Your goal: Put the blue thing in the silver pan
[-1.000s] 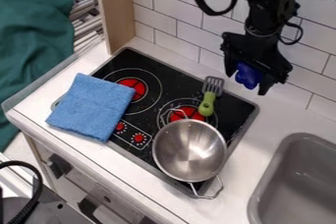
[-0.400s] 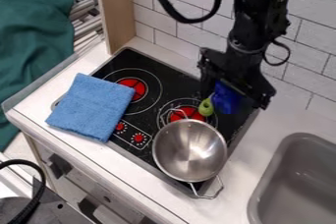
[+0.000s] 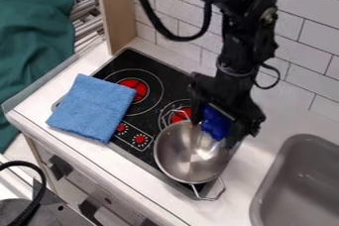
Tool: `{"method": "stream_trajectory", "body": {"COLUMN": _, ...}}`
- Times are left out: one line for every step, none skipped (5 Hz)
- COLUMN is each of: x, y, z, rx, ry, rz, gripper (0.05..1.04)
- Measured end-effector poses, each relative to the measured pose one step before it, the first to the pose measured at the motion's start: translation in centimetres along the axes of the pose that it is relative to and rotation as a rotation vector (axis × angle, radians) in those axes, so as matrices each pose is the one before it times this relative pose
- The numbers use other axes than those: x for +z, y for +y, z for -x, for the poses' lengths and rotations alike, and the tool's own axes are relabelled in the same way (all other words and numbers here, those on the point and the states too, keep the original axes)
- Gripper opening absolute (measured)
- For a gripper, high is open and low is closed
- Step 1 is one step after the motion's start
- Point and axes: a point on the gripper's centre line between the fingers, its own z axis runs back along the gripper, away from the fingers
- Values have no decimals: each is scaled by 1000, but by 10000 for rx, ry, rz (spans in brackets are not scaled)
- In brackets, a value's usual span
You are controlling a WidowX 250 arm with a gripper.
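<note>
A blue object (image 3: 214,121), clamped in the end effector (image 3: 220,130), hangs over the far right rim of a silver pan (image 3: 185,158). The silver pan's near handle juts past the stove (image 3: 171,85); a strip of counter (image 3: 246,175) separates stove and sink (image 3: 301,170). A blue cloth (image 3: 92,108) overlaps the stove's near left edge. Since the previous frame, end effector and object have moved nearer the silver pan.

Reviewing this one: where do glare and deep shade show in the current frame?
Camera view: bright glints on the inside of the silver pan; the black gripper is so dark that its parts blend together, though the blue thing it holds stands out; the blue cloth is evenly lit, without glare.
</note>
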Motion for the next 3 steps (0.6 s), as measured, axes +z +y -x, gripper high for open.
{"method": "stream_trajectory", "body": {"x": -709, "y": 744, "z": 1127, "rx": 186, "ry": 331, "rz": 203, "gripper": 855}}
{"method": "stream_trajectory", "body": {"x": -482, "y": 285, "z": 349, "rx": 61, "ry": -22, "rz": 272, "gripper": 922}}
{"method": "stream_trajectory", "body": {"x": -379, "y": 98, "z": 201, "rx": 115, "ry": 200, "rz": 11, "gripper": 1017}}
